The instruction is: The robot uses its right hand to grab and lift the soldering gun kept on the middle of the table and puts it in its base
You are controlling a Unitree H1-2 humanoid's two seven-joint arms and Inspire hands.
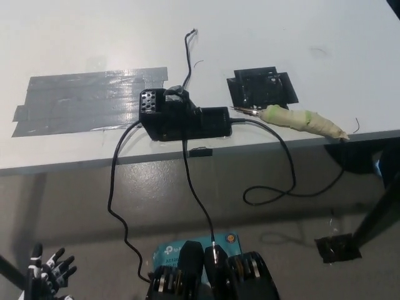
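Soldering gun (304, 120): lying near tabletop (262, 37) edge, tip just beside black tape patch (262, 89) | base (181, 115): left of it, apart | my left hand (50, 270): low, off the tabletop, fingers spread, holding nothing | my right hand: out of sight

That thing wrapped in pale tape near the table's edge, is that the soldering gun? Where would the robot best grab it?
Probably yes. The soldering gun lies flat near the table edge, metal tip pointing toward the black base. The thick taped handle is the part to hold, around its middle, coming down from above across its length. The thin tip looks poor for gripping. The right hand is out of view.
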